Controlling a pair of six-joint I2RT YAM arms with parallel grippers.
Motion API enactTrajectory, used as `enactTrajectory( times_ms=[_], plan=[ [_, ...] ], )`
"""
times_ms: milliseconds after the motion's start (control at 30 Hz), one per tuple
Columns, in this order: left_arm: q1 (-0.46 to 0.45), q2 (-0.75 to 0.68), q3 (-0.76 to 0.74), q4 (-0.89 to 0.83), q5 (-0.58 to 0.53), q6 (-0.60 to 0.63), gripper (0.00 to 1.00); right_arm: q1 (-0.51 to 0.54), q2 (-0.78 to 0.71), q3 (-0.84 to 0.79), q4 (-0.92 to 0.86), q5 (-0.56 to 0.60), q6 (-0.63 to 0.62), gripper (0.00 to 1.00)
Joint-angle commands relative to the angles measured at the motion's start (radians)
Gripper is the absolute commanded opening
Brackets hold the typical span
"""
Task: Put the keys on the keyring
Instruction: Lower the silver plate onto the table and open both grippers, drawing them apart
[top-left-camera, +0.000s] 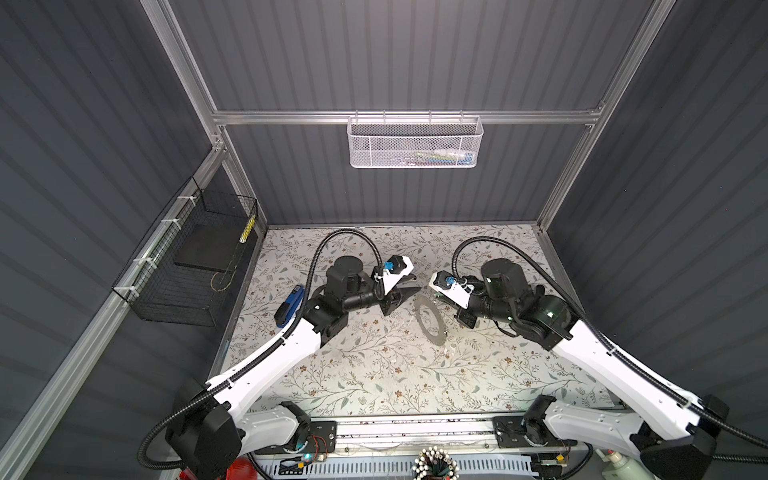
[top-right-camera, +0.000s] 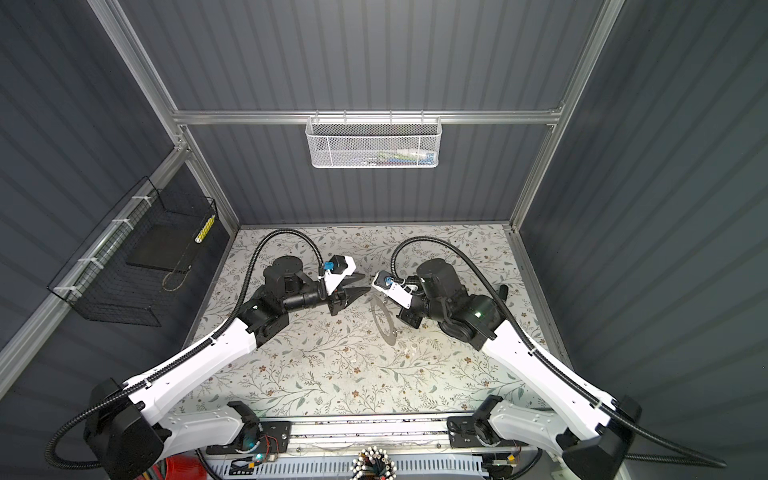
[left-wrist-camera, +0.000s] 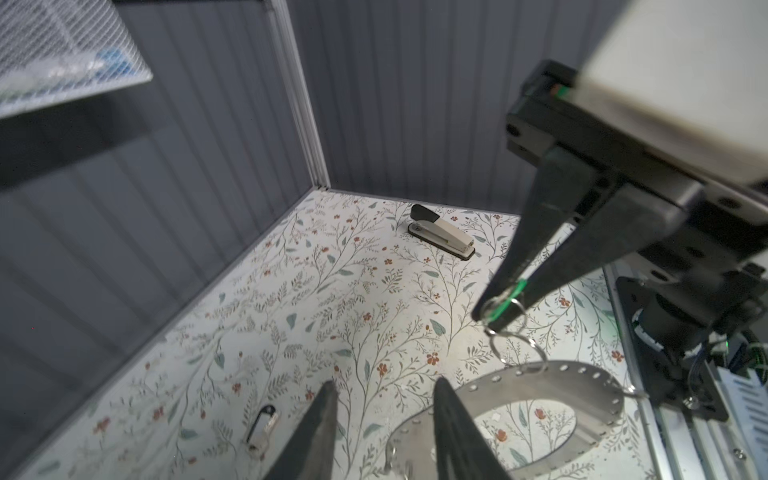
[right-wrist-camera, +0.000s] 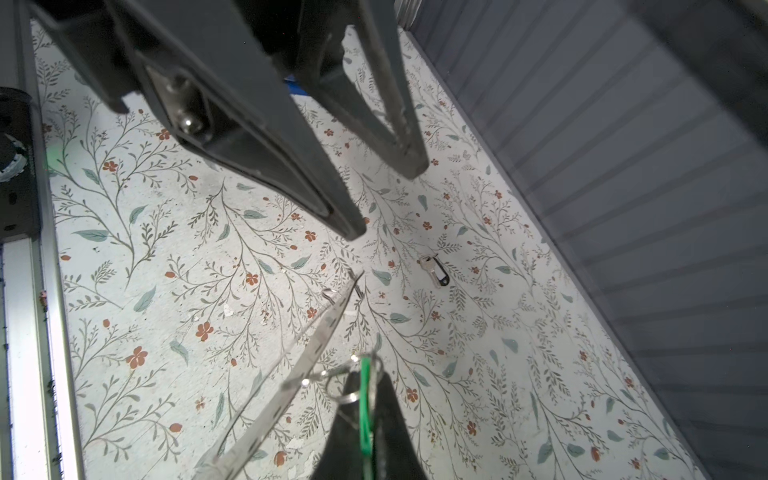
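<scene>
Jaws of the right gripper are clamping the green-tagged key while the left gripper is hovering, parted, at eleven o'clock from the keyring in both top views.

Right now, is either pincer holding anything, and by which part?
The right pincer pinches the green key tag by its edge; the keyring is linked to it by small rings. The left pincer is open, empty.

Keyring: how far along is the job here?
Done, it seems: the green key looks linked to the keyring by small rings. In hand: the right end effector pinches that key; the left end effector is open. Left: the black key lies on the table.
</scene>
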Motion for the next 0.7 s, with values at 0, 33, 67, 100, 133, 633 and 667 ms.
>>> enactTrajectory(
  times_ms=[0,33,67,100,133,633,667],
  plan=[
    [0.078,-0.074,-0.066,0.023,-0.038,-0.096,0.49,-0.003,0.089,0.050,-0.036,-0.056,-0.012,0.02],
    [0.104,-0.094,-0.085,0.018,-0.054,-0.109,0.51,-0.002,0.121,0.063,-0.044,-0.070,-0.011,0.02],
    [0.121,-0.113,-0.096,0.007,-0.072,-0.109,0.52,-0.002,0.148,0.077,-0.051,-0.081,-0.007,0.02],
    [0.134,-0.137,-0.111,-0.007,-0.104,-0.105,0.53,0.000,0.184,0.094,-0.059,-0.089,-0.004,0.01],
    [0.142,-0.162,-0.124,-0.022,-0.150,-0.098,0.57,0.005,0.221,0.114,-0.062,-0.094,-0.005,0.01],
    [0.158,-0.227,-0.160,-0.155,-0.624,-0.245,0.72,0.063,0.602,0.293,0.011,-0.150,-0.161,0.01],
    [0.158,-0.228,-0.168,-0.144,-0.634,-0.254,0.72,0.059,0.609,0.268,0.027,-0.148,-0.162,0.01]
  ],
)
